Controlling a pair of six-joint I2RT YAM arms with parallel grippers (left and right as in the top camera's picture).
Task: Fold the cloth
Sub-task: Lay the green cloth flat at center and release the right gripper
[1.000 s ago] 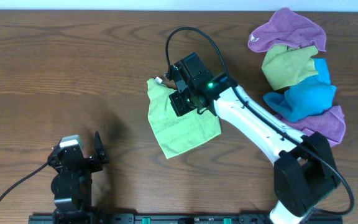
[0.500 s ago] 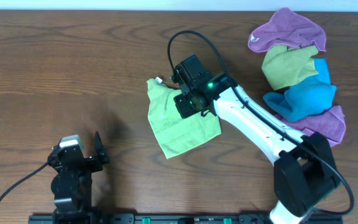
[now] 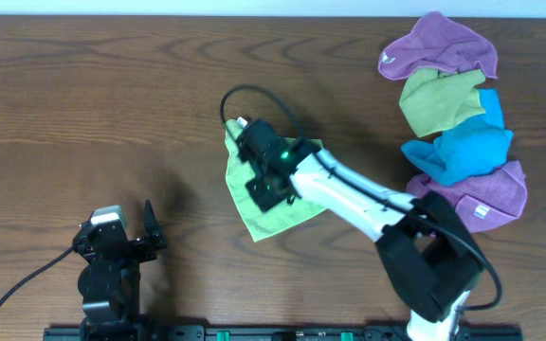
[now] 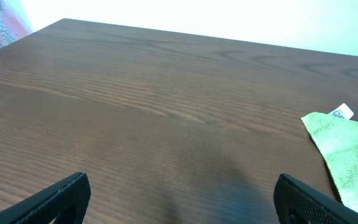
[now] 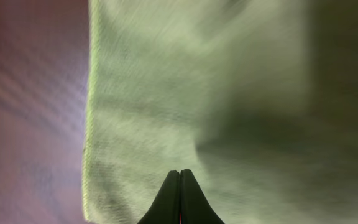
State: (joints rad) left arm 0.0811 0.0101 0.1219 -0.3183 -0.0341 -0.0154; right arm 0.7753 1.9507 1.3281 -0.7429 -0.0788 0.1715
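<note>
One bench (image 3: 112, 76) of brown wood. Two arms at it: one left arm (image 3: 112, 256), one right arm (image 3: 349, 194). Two fingers per arm, so four in all: left fingers (image 4: 48, 199) and right fingers (image 5: 173, 199). Two black cables (image 3: 28, 278), one for each arm. One tiny green light (image 3: 276, 156) on the right arm. Five cloths in all. One light green cloth (image 3: 268, 220) alone near the middle, with one white tag (image 4: 340, 112). Four more in a heap at the far right: two purple cloths (image 3: 434, 43), one olive cloth (image 3: 439, 99), one blue cloth (image 3: 467, 152). Purple ones split: one on top of the heap, one at the bottom. Four colours among the five cloths.
</note>
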